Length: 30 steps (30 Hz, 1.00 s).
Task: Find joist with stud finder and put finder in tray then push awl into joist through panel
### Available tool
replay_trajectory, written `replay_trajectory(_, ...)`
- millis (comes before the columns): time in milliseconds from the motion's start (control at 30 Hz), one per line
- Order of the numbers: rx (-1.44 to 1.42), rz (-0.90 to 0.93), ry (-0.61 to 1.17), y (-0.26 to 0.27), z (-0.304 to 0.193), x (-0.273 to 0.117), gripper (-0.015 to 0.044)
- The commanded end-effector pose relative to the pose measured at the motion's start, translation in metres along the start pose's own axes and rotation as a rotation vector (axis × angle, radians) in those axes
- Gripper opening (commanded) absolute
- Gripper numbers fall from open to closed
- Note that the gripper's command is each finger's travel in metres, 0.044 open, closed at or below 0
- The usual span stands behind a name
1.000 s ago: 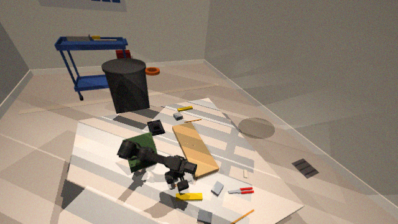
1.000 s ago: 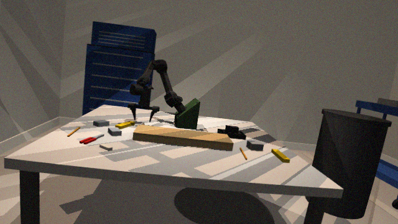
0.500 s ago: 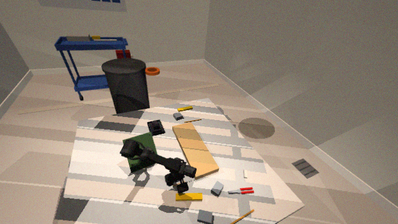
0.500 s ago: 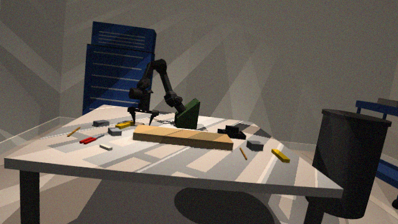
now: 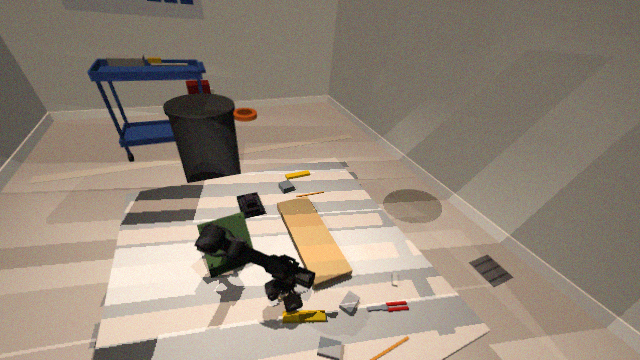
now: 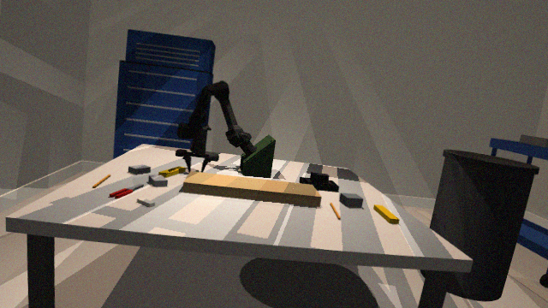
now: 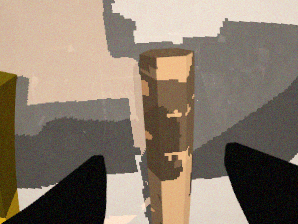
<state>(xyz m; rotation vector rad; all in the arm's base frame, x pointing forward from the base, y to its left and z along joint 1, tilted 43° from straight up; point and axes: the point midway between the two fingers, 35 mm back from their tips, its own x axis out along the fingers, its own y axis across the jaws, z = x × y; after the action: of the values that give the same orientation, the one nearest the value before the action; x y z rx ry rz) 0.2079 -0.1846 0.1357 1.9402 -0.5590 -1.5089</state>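
Observation:
The tan floor panel (image 5: 315,240) (image 6: 257,188) lies flat on the table. The awl (image 7: 170,120) shows in the wrist view as a faceted wooden handle running up the middle; its metal tip is out of that view. My gripper (image 5: 283,300) (image 6: 196,171) (image 7: 166,160) points down beside the panel's near end in the top view. Its fingers are part open, one on each side of the awl handle, with a gap on both sides. The black tray (image 5: 241,202) (image 6: 331,187) is by the panel's far end, with a dark block, apparently the stud finder (image 5: 251,204) (image 6: 319,177), in it.
A yellow tool (image 5: 304,316) (image 6: 171,172) (image 7: 7,145) lies close beside the gripper. A grey block (image 5: 349,302) (image 6: 157,180) and red-handled pliers (image 5: 397,308) (image 6: 121,193) lie further right in the top view. Another grey block (image 5: 286,186) (image 6: 351,199) is past the panel's far end.

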Motion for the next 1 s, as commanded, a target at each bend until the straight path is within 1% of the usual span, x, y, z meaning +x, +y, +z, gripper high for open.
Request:
replay_trajectory(0, -0.004, -0.003, 0.003, -0.001, 0.000, 0.000, 0.0151)
replay_trajectory(100, -0.004, -0.003, 0.003, -0.001, 0.000, 0.000, 0.0073)
replay_trajectory(300, -0.004, -0.003, 0.003, -0.001, 0.000, 0.000, 0.0033)
replay_trajectory(333, -0.004, -0.004, 0.003, -0.001, -0.001, 0.000, 0.0006)
replay_trajectory(367, -0.003, -0.005, 0.003, -0.001, -0.001, -0.002, 0.0000)
replay_trajectory(500, 0.000, -0.013, 0.001, -0.002, -0.006, -0.015, 0.0000)
replay_trajectory(967, 0.002, -0.025, -0.003, -0.004, -0.015, -0.084, 0.0000)
